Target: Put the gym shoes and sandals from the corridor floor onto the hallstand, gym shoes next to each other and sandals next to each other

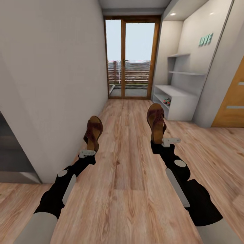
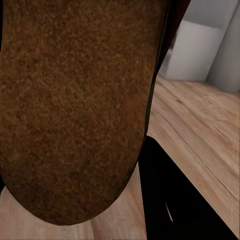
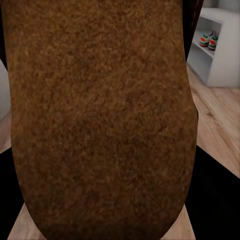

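Each arm carries one dark brown sandal upright above the corridor floor. My left gripper is shut on the heel of the left sandal, whose sole looms close in the left wrist view. My right gripper is shut on the heel of the right sandal, its sole close in the right wrist view. The pale hallstand stands ahead on the right. The gym shoes sit side by side on its lower shelf, also seen as gym shoes in the right wrist view.
A white wall runs along the left. A glass door with a wooden frame closes the corridor's far end. A wooden door stands at the right, past the hallstand. Stepped shelves rise above the bench top.
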